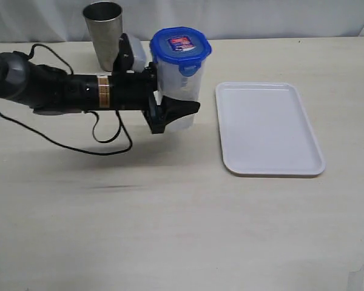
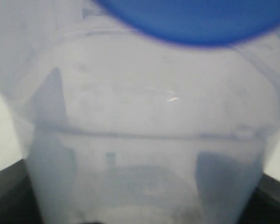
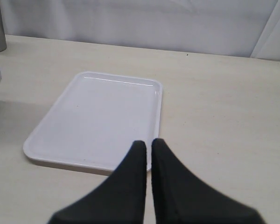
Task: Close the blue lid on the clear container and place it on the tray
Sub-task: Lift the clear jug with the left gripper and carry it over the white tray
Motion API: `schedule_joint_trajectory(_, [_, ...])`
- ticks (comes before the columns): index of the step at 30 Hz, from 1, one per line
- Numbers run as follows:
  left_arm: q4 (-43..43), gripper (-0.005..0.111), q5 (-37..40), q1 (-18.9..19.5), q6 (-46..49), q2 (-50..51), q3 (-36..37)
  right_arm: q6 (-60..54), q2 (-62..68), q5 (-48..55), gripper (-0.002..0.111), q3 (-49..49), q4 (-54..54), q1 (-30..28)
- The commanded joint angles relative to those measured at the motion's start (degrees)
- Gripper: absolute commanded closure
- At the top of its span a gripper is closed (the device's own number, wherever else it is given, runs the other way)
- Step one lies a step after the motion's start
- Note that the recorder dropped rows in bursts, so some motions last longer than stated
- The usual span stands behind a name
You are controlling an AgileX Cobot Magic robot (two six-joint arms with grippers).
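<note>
As the left gripper (image 1: 181, 104) pinches the clear container (image 1: 185, 82), blue lid (image 1: 181, 43) on top, beside the tray (image 1: 270, 163), and the right gripper (image 3: 148, 149) idles with jaws pressed together, the smooth tapered walls could slip free.

No text, brand, number or sign can be read in any view. The one label is a small sticker (image 1: 180, 43) on the top face of the blue lid (image 1: 197, 51). It has a red band above a white area, and its print is too small and blurred to make out. There is a faint bluish marking (image 1: 183, 70) on the wall of the clear container (image 1: 185, 85) just under the lid, also illegible. In the left wrist view the container wall fills the picture, out of focus, and shows no lettering
</note>
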Motion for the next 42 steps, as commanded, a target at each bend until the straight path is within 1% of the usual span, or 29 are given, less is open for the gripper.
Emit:
schedule_joint_trajectory(1, [-1.74, 0.107, 16.61, -7.10, -1.12, -1.03, -9.22, -0.22, -0.24, -0.68, 0.104, 0.09, 0.19, -0.18])
schedule_joint_trajectory(2, [-1.74, 0.107, 23.81, -9.37, -0.62, -0.90, -12.06, -0.22, -0.24, -0.68, 0.104, 0.09, 0.19, -0.18])
schedule_joint_trajectory(4, [-1.74, 0.107, 33.67, -12.43, 2.60, -0.68, -16.63, -0.22, -0.24, -0.68, 0.104, 0.09, 0.19, -0.18])
schedule_joint_trajectory(7, [-1.74, 0.107, 43.60, -15.92, 7.94, 1.07, -21.73, -0.22, -0.24, -0.68, 0.104, 0.09, 0.19, -0.18])
schedule_joint_trajectory(8, [-1.74, 0.107, 48.77, -17.39, 10.49, 2.14, -23.48, -0.22, -0.24, -0.68, 0.104, 0.09, 0.19, -0.18])
schedule_joint_trajectory(10, [-1.74, 0.107, 57.36, -19.55, 18.02, 3.74, -26.03, -0.22, -0.24, -0.68, 0.104, 0.09, 0.19, -0.18])
schedule_joint_trajectory(12, [-1.74, 0.107, 63.76, -20.98, 23.83, 5.01, -27.79, -0.22, -0.24, -0.68, 0.104, 0.09, 0.19, -0.18])
schedule_joint_trajectory(14, [-1.47, 0.107, 68.58, -22.01, 28.72, 6.02, -28.90, -0.22, -0.24, -0.68, 0.104, 0.09, 0.19, -0.18])
schedule_joint_trajectory(15, [-0.99, 0.107, 70.46, -22.53, 31.17, 6.40, -29.47, -0.22, -0.24, -0.68, 0.104, 0.09, 0.19, -0.18])
schedule_joint_trajectory(17, [1.70, 0.107, 73.09, -23.19, 32.38, 6.64, -29.79, -0.22, -0.24, -0.68, 0.104, 0.09, 0.19, -0.18])
schedule_joint_trajectory(20, [8.55, 0.107, 76.97, -24.22, 32.38, 6.64, -29.79, -0.22, -0.24, -0.68, 0.104, 0.09, 0.19, -0.18])
schedule_joint_trajectory(26, [24.93, 0.107, 91.28, -26.76, 32.38, 6.64, -29.79, -0.22, -0.24, -0.68, 0.104, 0.09, 0.19, -0.18])
schedule_joint_trajectory(29, [31.27, 0.107, 96.29, -27.94, 32.38, 6.64, -29.79, -0.22, -0.24, -0.68, 0.104, 0.09, 0.19, -0.18])
schedule_joint_trajectory(32, [31.27, 0.107, 98.39, -28.87, 33.87, 6.64, -29.94, -0.22, -0.24, -0.68, 0.104, 0.09, 0.19, -0.18])
schedule_joint_trajectory(39, [31.27, 0.107, 98.14, -30.80, 35.54, 6.64, -29.94, -0.22, -0.24, -0.68, 0.104, 0.09, 0.19, -0.18])
schedule_joint_trajectory(42, [31.27, 0.107, 98.14, -31.41, 37.70, 6.64, -29.94, -0.22, -0.24, -0.68, 0.104, 0.09, 0.19, -0.18])
